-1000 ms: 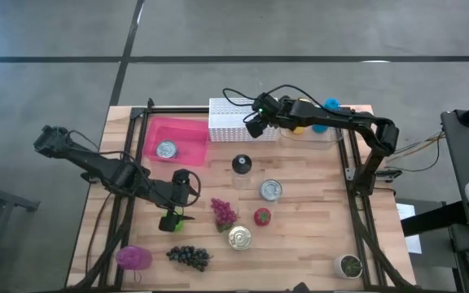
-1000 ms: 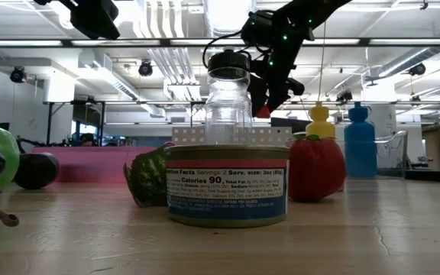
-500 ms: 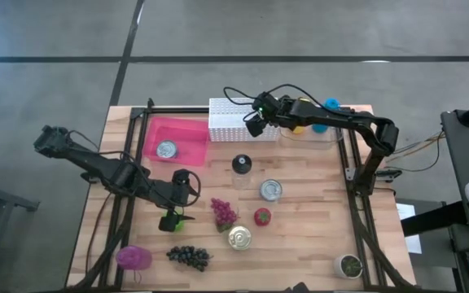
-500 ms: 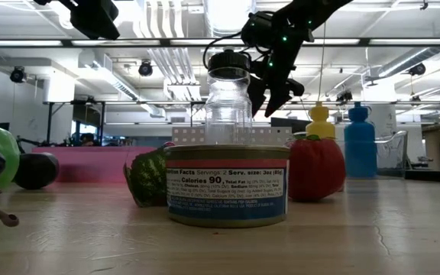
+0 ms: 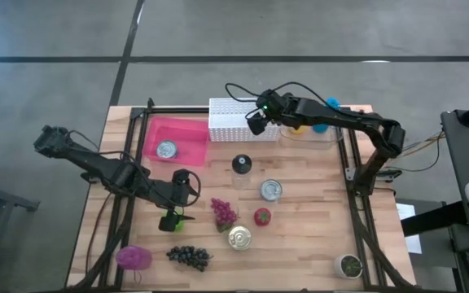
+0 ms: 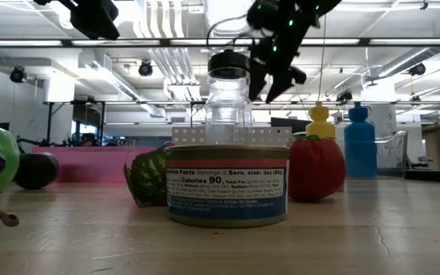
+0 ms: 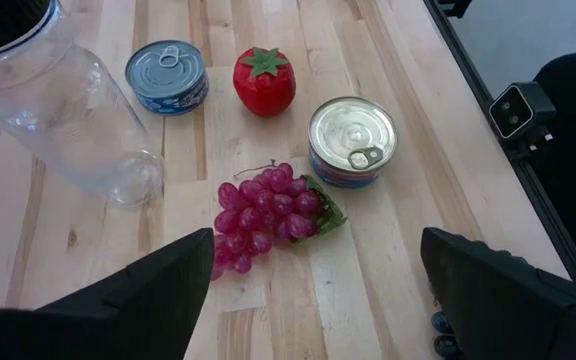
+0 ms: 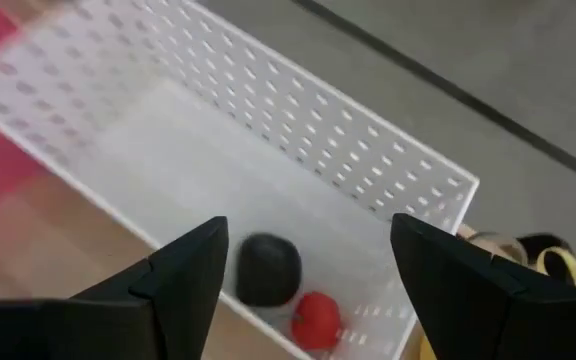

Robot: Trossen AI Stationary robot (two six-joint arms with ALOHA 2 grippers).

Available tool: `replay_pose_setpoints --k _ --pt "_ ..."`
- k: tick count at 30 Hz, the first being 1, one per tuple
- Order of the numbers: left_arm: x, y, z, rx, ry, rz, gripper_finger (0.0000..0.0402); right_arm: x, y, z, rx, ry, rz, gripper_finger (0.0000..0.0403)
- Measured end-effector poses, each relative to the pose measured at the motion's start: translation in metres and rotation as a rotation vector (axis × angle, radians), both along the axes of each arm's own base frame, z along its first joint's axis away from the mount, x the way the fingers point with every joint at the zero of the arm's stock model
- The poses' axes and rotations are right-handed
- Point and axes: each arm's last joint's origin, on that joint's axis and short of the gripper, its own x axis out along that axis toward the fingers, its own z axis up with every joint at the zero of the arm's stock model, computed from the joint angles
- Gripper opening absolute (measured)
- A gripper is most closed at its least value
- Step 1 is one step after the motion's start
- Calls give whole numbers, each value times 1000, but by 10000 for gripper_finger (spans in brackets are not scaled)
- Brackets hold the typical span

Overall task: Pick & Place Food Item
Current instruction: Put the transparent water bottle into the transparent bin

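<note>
My right gripper (image 5: 255,124) hovers open over the white perforated basket (image 5: 233,120) at the table's far edge. In its wrist view, a small red round food item (image 8: 315,317) and a dark round one (image 8: 268,268) lie on the basket's floor below the open right gripper (image 8: 308,240). In the low view the right gripper (image 6: 273,72) hangs high with nothing in it. My left gripper (image 5: 190,186) waits open at mid-left above the table. Past the left gripper (image 7: 318,240) lie red grapes (image 7: 268,205), a strawberry (image 7: 264,80) and two cans (image 7: 352,140).
A pink bin (image 5: 176,140) holding a can stands left of the basket. A clear jar (image 5: 241,164), cans (image 5: 271,190), dark grapes (image 5: 189,256), a green item (image 5: 172,220) and a pink item (image 5: 133,258) are spread over the table. Yellow and blue bottles (image 6: 359,141) stand at far right.
My right gripper has opened and let go of the small red item, which has dropped into the white basket. The gripper has then risen a little above the basket. My left arm has kept still.
</note>
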Motion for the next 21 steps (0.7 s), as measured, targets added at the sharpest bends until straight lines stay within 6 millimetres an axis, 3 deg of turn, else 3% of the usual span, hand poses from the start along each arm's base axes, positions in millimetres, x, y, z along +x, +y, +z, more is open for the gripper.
replay_pose_setpoints --k 10,21 --pt "0 0 0 -21 4 20 361 -23 66 56 -105 -138 116 260" --pt "0 0 0 -31 6 30 360 -27 134 49 -95 -180 335 249"
